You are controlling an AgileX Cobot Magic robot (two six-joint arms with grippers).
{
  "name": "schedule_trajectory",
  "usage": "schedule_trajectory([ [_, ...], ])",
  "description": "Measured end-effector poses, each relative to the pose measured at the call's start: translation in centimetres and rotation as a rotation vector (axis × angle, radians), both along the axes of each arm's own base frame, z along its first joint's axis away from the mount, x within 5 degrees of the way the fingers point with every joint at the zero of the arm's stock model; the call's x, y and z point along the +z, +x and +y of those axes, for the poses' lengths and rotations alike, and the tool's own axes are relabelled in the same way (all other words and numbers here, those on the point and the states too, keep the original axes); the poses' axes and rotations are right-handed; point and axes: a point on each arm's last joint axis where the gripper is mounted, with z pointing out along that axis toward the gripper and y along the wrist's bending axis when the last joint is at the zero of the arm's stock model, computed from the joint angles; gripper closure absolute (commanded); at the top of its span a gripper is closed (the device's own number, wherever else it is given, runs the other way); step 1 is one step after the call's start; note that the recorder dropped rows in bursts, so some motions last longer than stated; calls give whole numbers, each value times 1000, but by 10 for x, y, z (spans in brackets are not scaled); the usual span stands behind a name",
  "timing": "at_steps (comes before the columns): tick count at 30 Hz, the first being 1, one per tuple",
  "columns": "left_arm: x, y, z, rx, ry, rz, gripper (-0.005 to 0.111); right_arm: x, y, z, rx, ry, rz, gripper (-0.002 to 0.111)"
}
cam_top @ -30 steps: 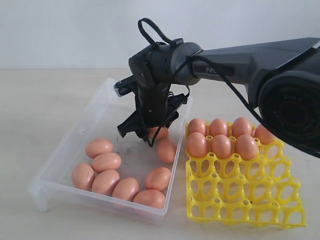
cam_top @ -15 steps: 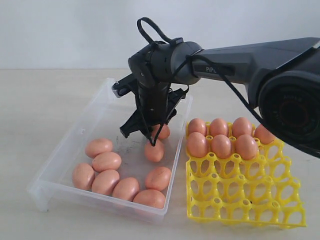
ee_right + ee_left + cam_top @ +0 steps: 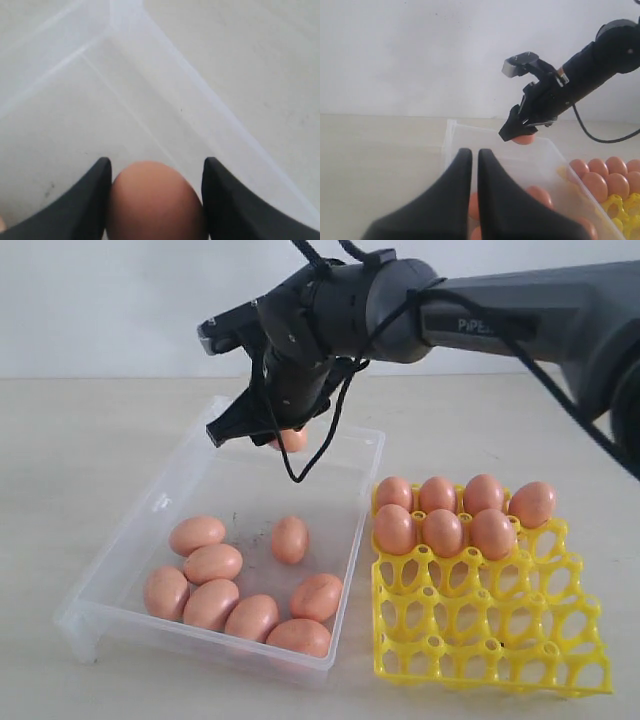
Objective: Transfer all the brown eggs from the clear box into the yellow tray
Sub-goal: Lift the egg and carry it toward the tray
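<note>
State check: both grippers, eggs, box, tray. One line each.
right gripper: shut on a brown egg, in the air above the box's far end
left gripper: shut, empty
clear box: open top, eight eggs lying loose on its floor
yellow tray: seven eggs seated, back row full, three in the next row, other cells empty

brown eggs (image 3: 213, 562): 8 in clear box (image 3: 240, 485) | 7 in yellow tray (image 3: 490, 640) | 1 aloft
</note>
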Motion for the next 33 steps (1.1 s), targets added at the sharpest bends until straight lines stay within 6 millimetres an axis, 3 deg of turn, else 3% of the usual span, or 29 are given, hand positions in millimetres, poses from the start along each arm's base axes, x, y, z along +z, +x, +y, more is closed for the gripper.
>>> schedule_trajectory([
  [7,0,0,0,0,0,0,103,25,-27,-18,15,110,-108,109],
  [18,0,0,0,0,0,0,103,41,-86,-74,4,186,-287,109],
  [26,0,0,0,0,0,0,103,41,-117,-132,-303,198,-433,109],
  [33,0,0,0,0,0,0,103,19,-148,-177,-507,172,-480,109],
])
